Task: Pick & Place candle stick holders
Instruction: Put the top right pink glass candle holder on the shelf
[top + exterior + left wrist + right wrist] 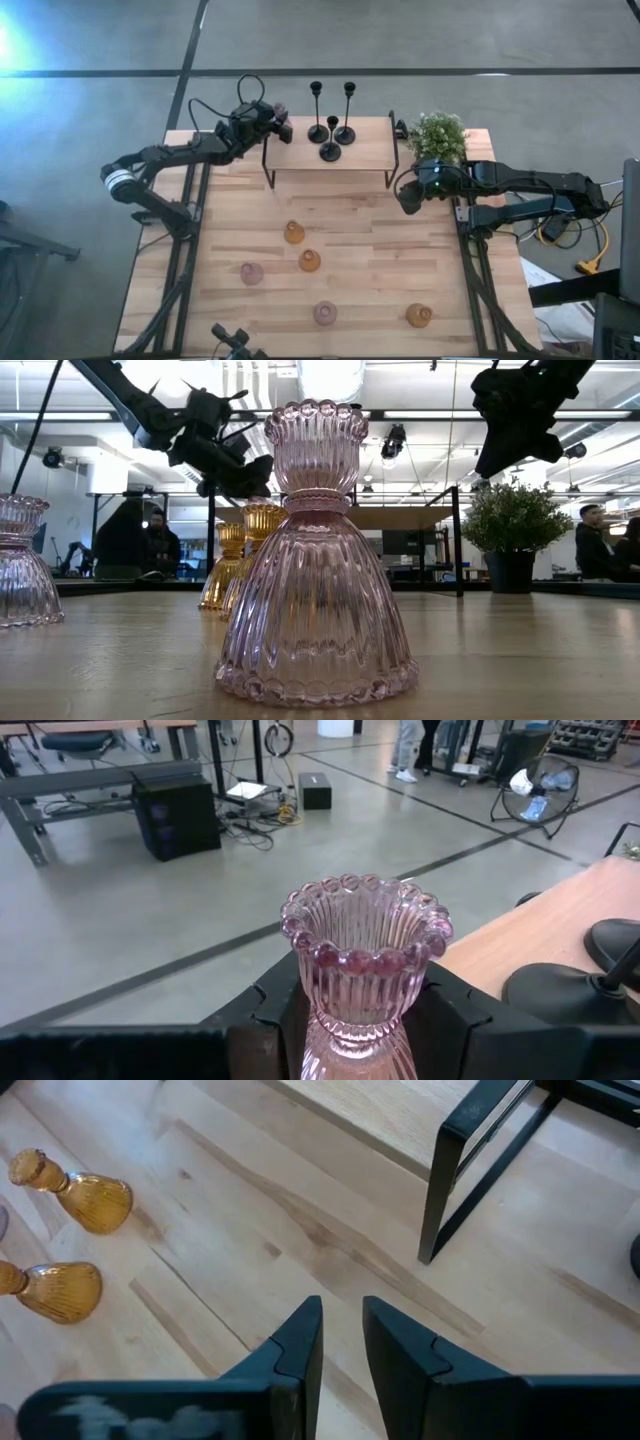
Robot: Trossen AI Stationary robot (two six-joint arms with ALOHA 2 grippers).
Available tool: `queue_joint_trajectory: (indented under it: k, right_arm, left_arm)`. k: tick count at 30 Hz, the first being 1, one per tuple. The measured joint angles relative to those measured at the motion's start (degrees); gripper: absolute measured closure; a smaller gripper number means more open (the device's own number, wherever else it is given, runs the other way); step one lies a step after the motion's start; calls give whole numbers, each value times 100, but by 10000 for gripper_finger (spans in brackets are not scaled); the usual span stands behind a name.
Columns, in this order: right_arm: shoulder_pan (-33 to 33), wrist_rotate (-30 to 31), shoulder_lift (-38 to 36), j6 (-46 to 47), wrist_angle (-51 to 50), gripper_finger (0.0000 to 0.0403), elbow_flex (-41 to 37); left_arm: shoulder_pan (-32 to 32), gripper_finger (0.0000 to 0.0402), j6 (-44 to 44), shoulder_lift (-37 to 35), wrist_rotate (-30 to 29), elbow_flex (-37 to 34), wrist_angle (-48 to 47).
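Three black holders upright on shelf; five glass holders scattered on table; pink one gripped.

The pink holder is showing ribbed, glossy clear glass with a beaded rim. The amber holders are gleaming likewise. The table is showing pale, matt wood grain; the black holders are looking like matt metal.
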Motion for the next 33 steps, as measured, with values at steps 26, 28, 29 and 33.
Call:
queue_joint_trajectory:
  k: [26,28,29,33]
  right_arm:
    - [4,4,0,2,153,332,0]
    - [4,3,0,2,155,335,0]
    - [2,-1,0,2,156,337,0]
    - [2,-7,0,2,162,339,0]
  left_arm:
    - [9,254,-35,0,149,-90,88]
    - [9,252,-35,1,201,-90,90]
    - [9,252,-35,3,240,-90,90]
    - [9,251,-35,5,292,-90,94]
